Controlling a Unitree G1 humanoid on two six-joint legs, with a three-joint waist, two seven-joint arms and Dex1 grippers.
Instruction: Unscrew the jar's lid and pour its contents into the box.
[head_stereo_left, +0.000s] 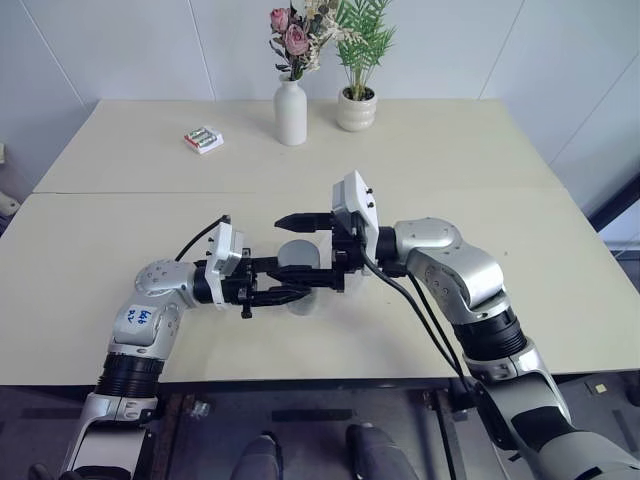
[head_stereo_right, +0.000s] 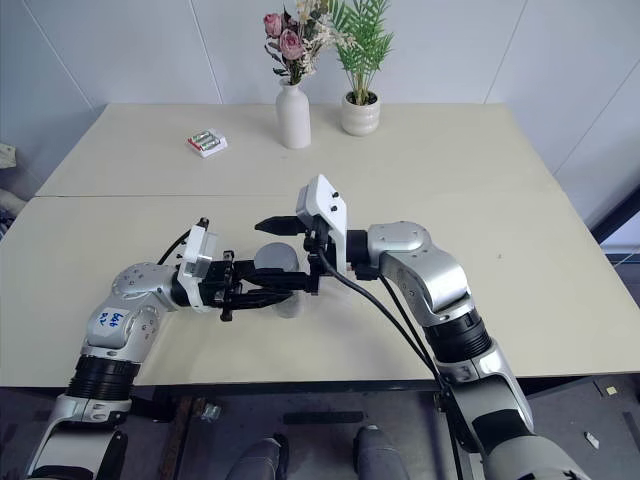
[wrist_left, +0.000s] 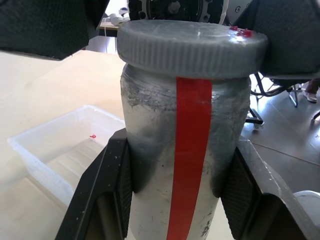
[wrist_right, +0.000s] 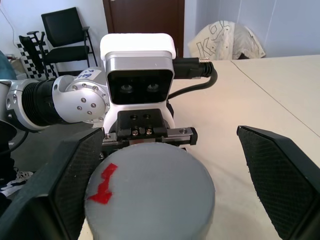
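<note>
The silvery jar (wrist_left: 150, 165), with a red stripe down its side, stands upright above the table, and my left gripper (head_stereo_left: 293, 282) is shut on its body. The round grey lid (wrist_right: 150, 190) sits on top of the jar and bears a red mark. My right gripper (head_stereo_left: 305, 252) comes in from the opposite side and stands open. One of its fingers (wrist_right: 280, 175) is on each side of the lid, and only one touches it. The clear plastic box (wrist_left: 55, 155) lies on the table just beside and below the jar. The contents are hidden inside the jar.
At the far side of the table (head_stereo_left: 480, 180) stand a white vase of flowers (head_stereo_left: 291, 112) and a small potted plant (head_stereo_left: 357, 108). A small red-green-white pack (head_stereo_left: 203, 140) lies at the far left. The table's front edge runs just below my arms.
</note>
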